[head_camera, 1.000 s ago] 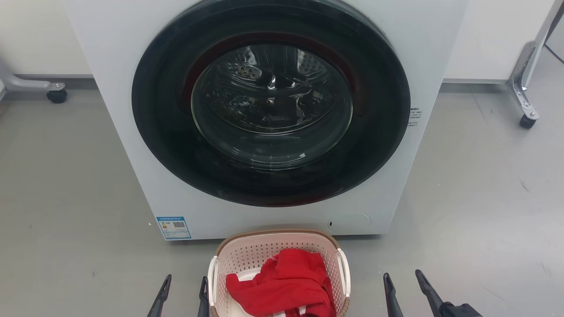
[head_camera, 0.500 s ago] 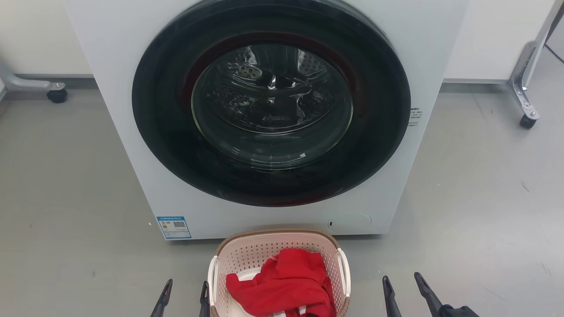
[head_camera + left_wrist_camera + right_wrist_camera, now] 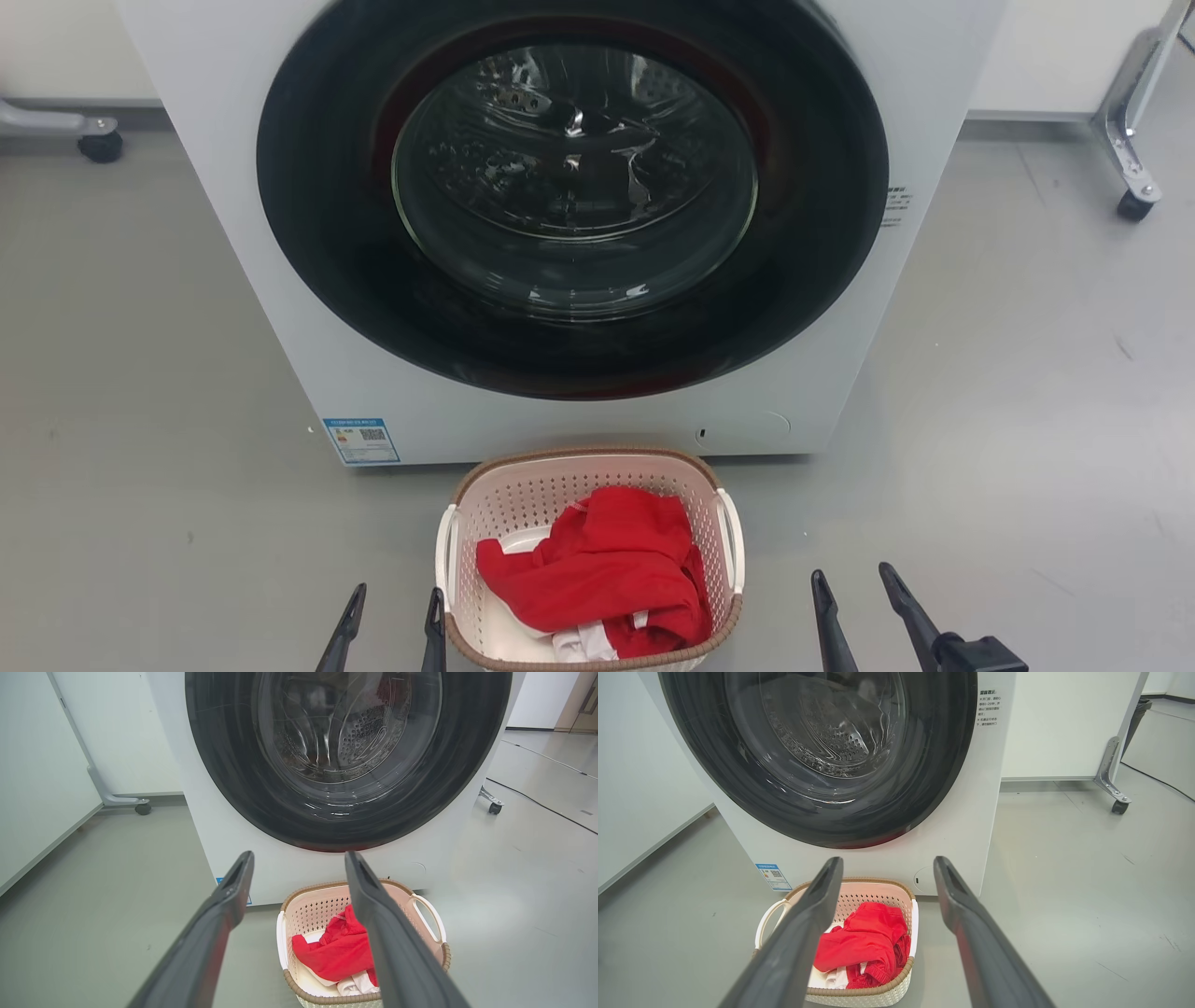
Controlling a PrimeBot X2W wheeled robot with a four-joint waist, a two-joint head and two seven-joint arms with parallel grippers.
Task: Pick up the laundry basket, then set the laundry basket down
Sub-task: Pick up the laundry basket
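The laundry basket (image 3: 523, 509) stands on the grey floor just in front of the washer, cream-white with a brown rim and white side handles. A red garment (image 3: 607, 565) and some white cloth lie in it. My left gripper (image 3: 394, 602) is open at the basket's left side, its inner finger close to the left handle. Well to the right of the basket, apart from it, my right gripper (image 3: 850, 583) is open. The left wrist view has the laundry basket (image 3: 317, 907) beyond my left gripper (image 3: 299, 861). From the right wrist, the laundry basket (image 3: 866, 896) lies behind my right gripper (image 3: 887, 865).
A white front-loading washer (image 3: 579, 233) with a dark round shut door rises right behind the basket. Metal legs on castors stand at the far left (image 3: 98, 145) and far right (image 3: 1134, 201). Grey floor spreads on both sides of the washer.
The head camera has tilted down, so washer and basket sit higher in the picture and more of the basket shows. Both grippers stay open at about the same places.
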